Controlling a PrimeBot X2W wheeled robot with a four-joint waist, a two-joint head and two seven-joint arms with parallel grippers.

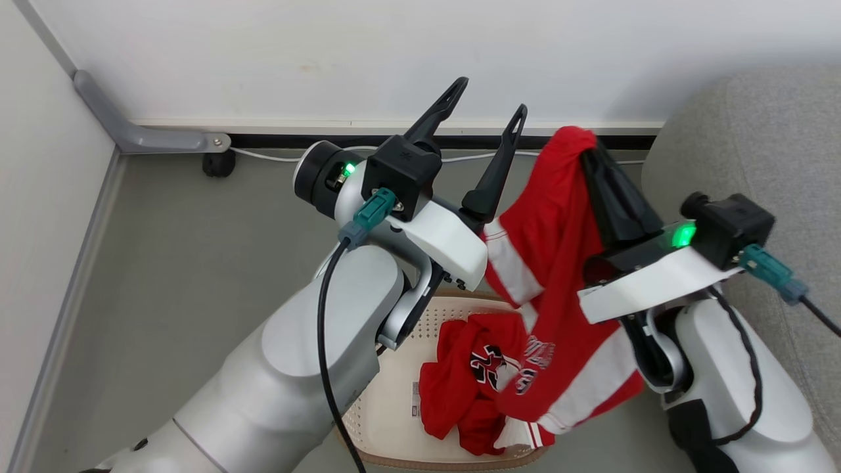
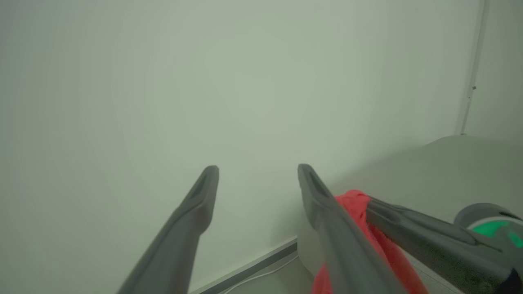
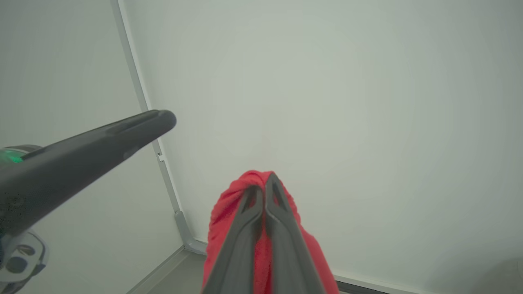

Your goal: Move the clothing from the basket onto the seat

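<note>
1. The left gripper (image 1: 492, 96) is raised above the left part of the basket (image 1: 387, 410). Its two fingers are spread wide toward the far wall, with nothing between them.
2. The right-hand finger of the left gripper runs just beside the hanging red garment (image 1: 558, 217). I cannot tell whether it touches the fabric.
3. The right gripper (image 1: 589, 157) is just to the right, its fingers pressed together on a bunched fold at the top of the red garment.
4. In the right wrist view, red fabric bulges on both sides of the right gripper's closed tips.
5. The red garment hangs from that pinch, showing white stripes and lettering. Its lower end hangs over the right part of the basket.
6. A second red garment (image 1: 460, 387) lies crumpled inside the basket with its black-and-white print facing up.
7. The basket sits on the grey floor (image 1: 217, 263), near the robot and between the two arms.
8. The grey seat (image 1: 755, 131) is at the right, beside the right arm.
</note>
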